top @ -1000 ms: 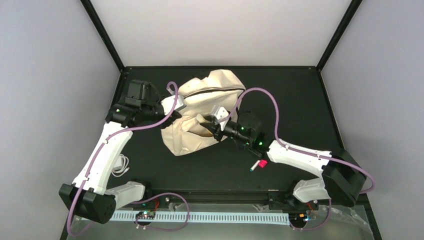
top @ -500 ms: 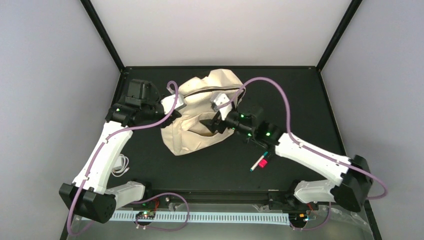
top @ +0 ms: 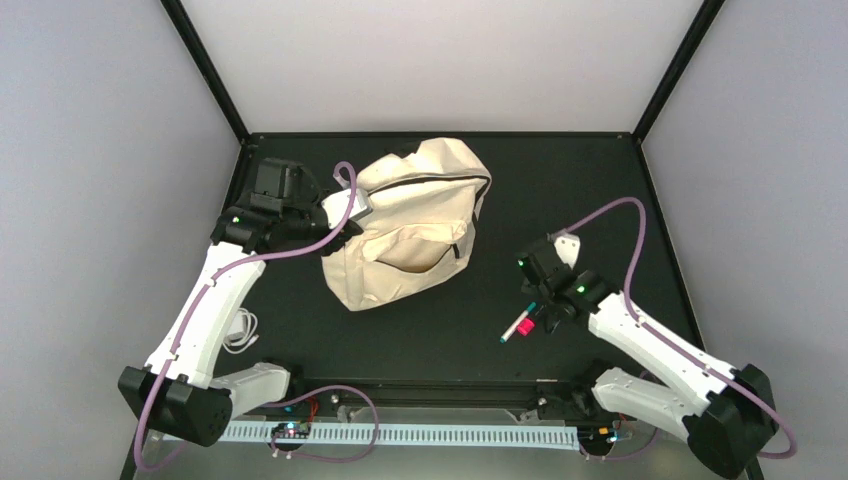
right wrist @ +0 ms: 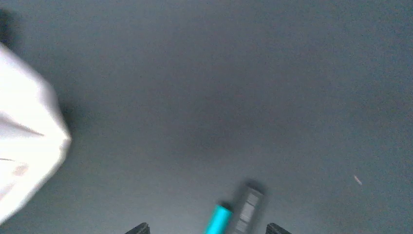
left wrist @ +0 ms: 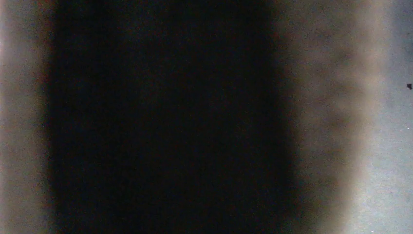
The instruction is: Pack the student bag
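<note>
right gripper [top: 543, 305]: its jaws stood apart with nothing between them; the two fingertips showed wide-set at the bottom edge of the right wrist view, low over the table.
pen [top: 520, 325]: it lay loose on the table just beside the right gripper, with a teal end, a white body and a pale tip, angled toward the near edge.
left gripper [top: 348, 212]: it was closed and pressed against the bag's upper left edge; its own camera gave only a dark blur ringed with beige, so whether it pinched fabric could not be told.
student bag [top: 410, 200]: it lay slumped at the middle of the table toward the left, well apart from the right gripper.
front pocket [top: 420, 252]: its zip gaped open, facing the near side.
table [top: 600, 180]: a black surface.
white cable [top: 240, 332]: it lay coiled beside the left arm.
</note>
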